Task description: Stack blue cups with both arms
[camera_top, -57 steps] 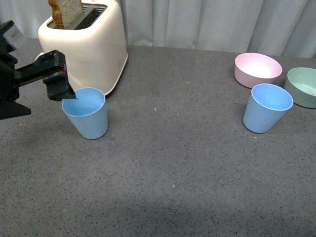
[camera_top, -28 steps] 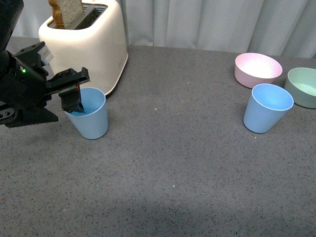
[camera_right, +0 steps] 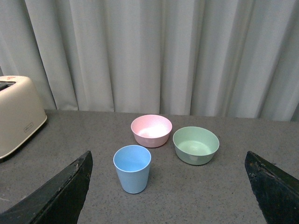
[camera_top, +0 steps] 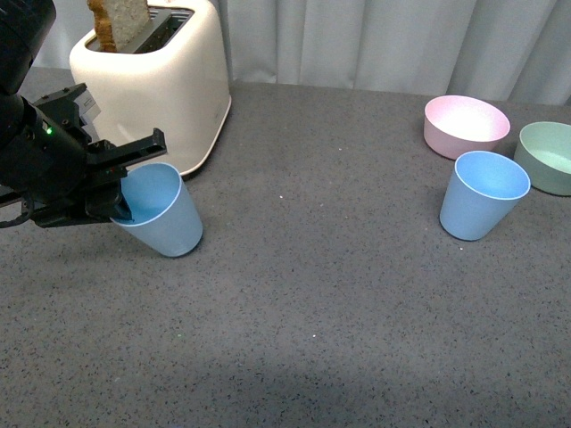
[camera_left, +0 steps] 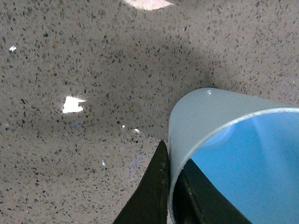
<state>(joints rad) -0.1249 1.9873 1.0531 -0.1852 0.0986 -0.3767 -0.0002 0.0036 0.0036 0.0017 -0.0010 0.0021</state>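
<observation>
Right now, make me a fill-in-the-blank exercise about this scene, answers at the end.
The left gripper pinches the left blue cup by its ____.
That cup is ____, not upright.
A slice of bread stands in the ____.
The right gripper is ____.
Answers: rim; tilted; toaster; open.

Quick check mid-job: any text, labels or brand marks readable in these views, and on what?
Toaster: small dark mark on its side, too small to read.
Left arm: white sticker, blurred, unreadable.
Nothing readable elsewhere; no text can be quoted.
</observation>
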